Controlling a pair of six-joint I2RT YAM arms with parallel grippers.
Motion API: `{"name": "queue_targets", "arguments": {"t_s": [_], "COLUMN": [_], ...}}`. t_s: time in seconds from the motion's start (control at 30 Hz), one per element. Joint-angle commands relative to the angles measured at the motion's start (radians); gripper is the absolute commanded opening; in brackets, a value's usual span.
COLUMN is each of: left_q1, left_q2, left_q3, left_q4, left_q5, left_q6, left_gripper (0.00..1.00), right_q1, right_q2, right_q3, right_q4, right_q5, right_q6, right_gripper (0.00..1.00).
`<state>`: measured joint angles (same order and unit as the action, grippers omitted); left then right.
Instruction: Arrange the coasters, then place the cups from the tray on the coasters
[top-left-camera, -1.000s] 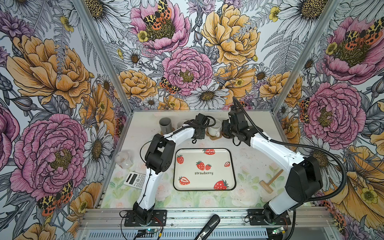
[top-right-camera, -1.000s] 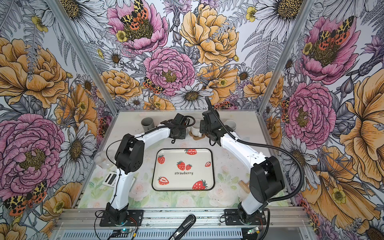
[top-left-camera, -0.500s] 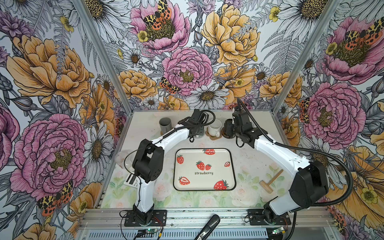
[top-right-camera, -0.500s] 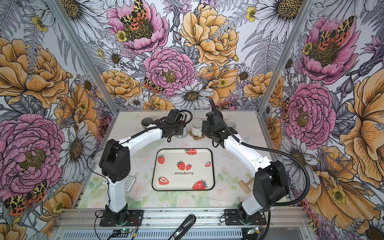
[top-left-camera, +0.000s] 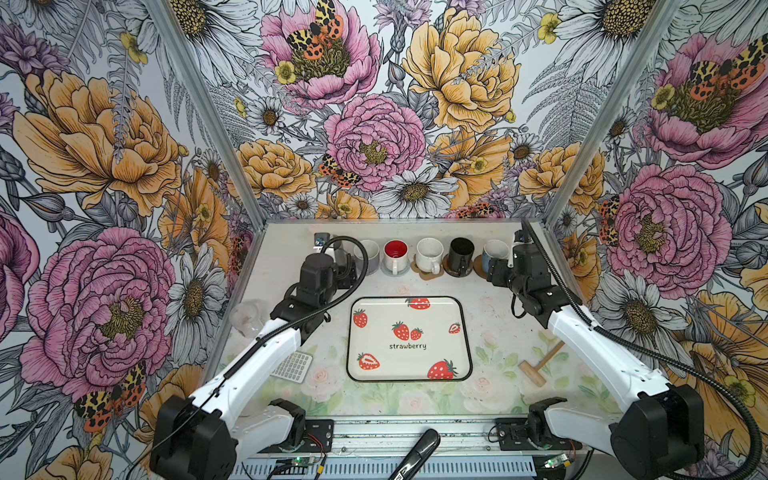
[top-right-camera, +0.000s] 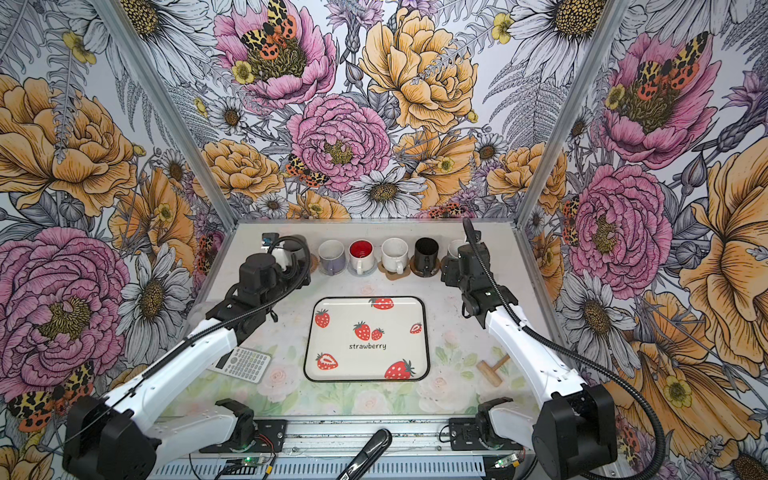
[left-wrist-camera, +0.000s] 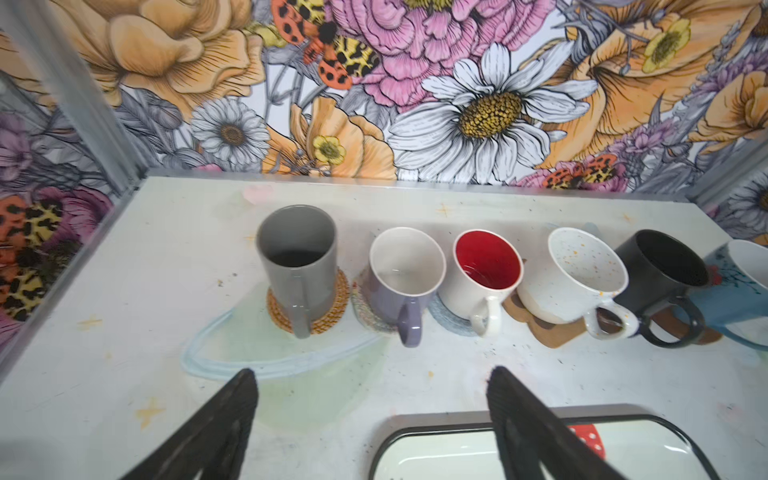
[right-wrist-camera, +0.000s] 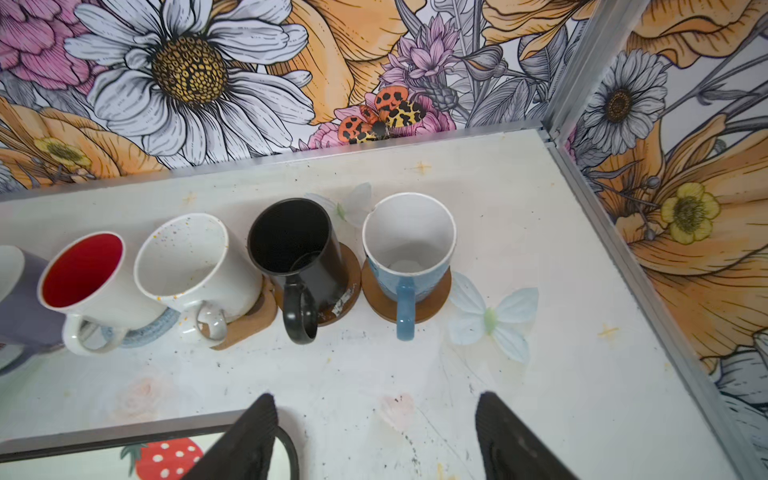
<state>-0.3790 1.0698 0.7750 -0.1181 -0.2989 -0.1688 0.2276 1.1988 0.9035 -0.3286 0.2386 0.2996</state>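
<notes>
Grey mug (left-wrist-camera: 296, 257) upright on tan woven coaster (left-wrist-camera: 330, 318), at the left end of a row of six along the far edge of the surface (top-left-camera: 490, 299). Next in the row, left to right: lavender mug (left-wrist-camera: 405, 274) on clear textured coaster (left-wrist-camera: 365, 311); white mug with red inside (left-wrist-camera: 484, 270) on grey-blue woven coaster (left-wrist-camera: 451, 320); speckled white mug (left-wrist-camera: 582, 274) on brown paw-shaped coaster (left-wrist-camera: 544, 328); black mug (right-wrist-camera: 297, 245) on brown disc (right-wrist-camera: 353, 268); light blue mug (right-wrist-camera: 409, 245) on second brown disc (right-wrist-camera: 382, 305). All handles toward the tray (top-left-camera: 415, 361), flat at mid-surface, apart from the row. Left claw (left-wrist-camera: 372, 374) spread wide over bare surface, short of the grey and lavender mugs, touching neither. Right claw (right-wrist-camera: 376, 399) likewise spread, short of the black and light blue mugs, pinching nothing. Calculator (top-right-camera: 243, 363) near the left arm; wooden mallet (top-left-camera: 538, 365) right of the tray.
</notes>
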Motion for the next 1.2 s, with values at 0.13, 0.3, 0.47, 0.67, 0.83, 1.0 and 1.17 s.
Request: {"name": "queue_targets", "arguments": {"t_s": [0.13, 0.3, 0.47, 0.67, 0.83, 1.0, 1.17], "left_q1": [0.121, 0.151, 0.196, 0.24, 0.263, 0.289, 0.318], "left_q2": [-0.219, -0.207, -0.108, 0.039, 0.158, 0.233, 0.337], "left_q3": [-0.233, -0.329, -0.409, -0.486, -0.474, -0.47, -0.512], "left_q4": [0.18, 0.281, 0.466, 0.707, 0.806, 0.926, 1.137], "left_q5": [-0.122, -0.235, -0.272, -0.2, -0.15, -0.088, -0.028], "left_q6": [0.051, 0.08, 0.115, 0.166, 0.178, 0.197, 0.189], "left_gripper": [0.99, 0.99, 0.99, 0.99, 0.99, 0.99, 0.99], "right_q1": [-0.05, -0.088, -0.114, -0.14, -0.161, -0.191, -0.2], "right_q2": [0.012, -0.012, 0.071, 0.182, 0.273, 0.314, 0.34], "right_q3": [-0.198, -0.439, -0.482, -0.49, -0.531, -0.548, -0.568], "right_q4": [0.295, 0.739, 0.871, 1.011, 1.191, 1.248, 1.311], "right_q5": [0.12, 0.121, 0.12, 0.067, 0.041, 0.007, -0.007], "right_q6": [-0.115, -0.126, -0.21, -0.248, -0.261, -0.23, -0.229], "right_gripper": [0.82, 0.86, 0.85, 0.84, 0.84, 0.83, 0.83]}}
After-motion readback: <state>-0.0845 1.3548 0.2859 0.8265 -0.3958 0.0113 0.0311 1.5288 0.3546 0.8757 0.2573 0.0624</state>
